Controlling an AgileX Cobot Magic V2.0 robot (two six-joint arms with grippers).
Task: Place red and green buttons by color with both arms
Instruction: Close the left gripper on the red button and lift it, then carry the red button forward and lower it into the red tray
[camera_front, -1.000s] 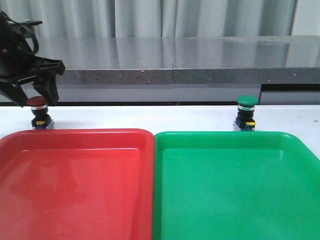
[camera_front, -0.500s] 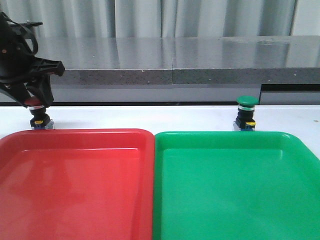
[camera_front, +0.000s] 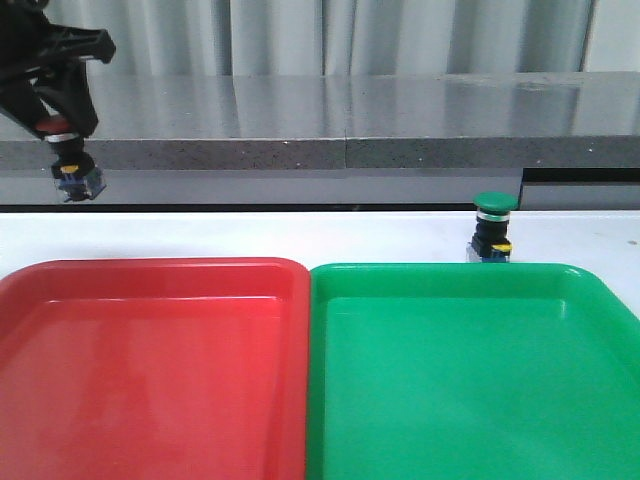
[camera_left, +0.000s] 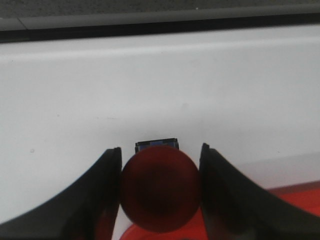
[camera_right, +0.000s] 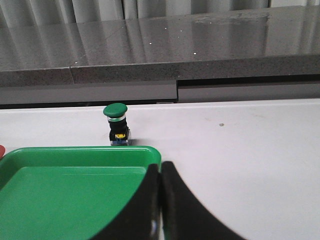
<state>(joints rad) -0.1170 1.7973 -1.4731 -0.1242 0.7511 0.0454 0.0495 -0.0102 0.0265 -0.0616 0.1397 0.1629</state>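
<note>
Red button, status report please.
Left gripper shut on red button, lifted off table. Right gripper shut, empty. Green button untouched behind green tray. Path unobstructed.

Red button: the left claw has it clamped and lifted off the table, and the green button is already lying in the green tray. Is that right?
Not quite. The left claw does hold the red button lifted, but the green button is not in the green tray. The front view shows it upright on the white table just behind the tray's far rim.

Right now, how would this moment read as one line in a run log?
left tool: shut on red button, lifted | right tool: shut, empty | green button: on table | trays: empty
</note>
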